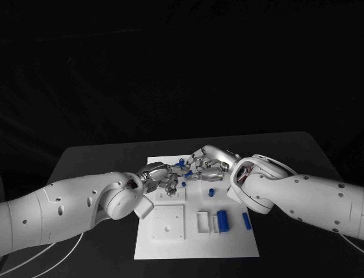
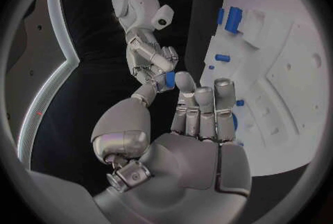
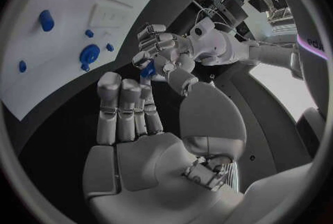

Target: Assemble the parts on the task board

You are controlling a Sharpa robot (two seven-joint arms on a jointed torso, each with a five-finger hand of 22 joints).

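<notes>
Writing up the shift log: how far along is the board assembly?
Early to midway, it seems. Some small blue parts already stand in the task board. Both hands, left and right, meet on one blue piece above it. Blue parts at the near edge remain.

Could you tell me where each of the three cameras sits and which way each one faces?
Head view: on the robot's head, looking down at the task board; both white arms reach in.
Left wrist view: behind the left hand, facing the board; the right hand shows beyond.
Right wrist view: behind the right hand, facing the left hand and board.
Shared: both wrist views show a small blue part between the two hands' fingertips.
</notes>
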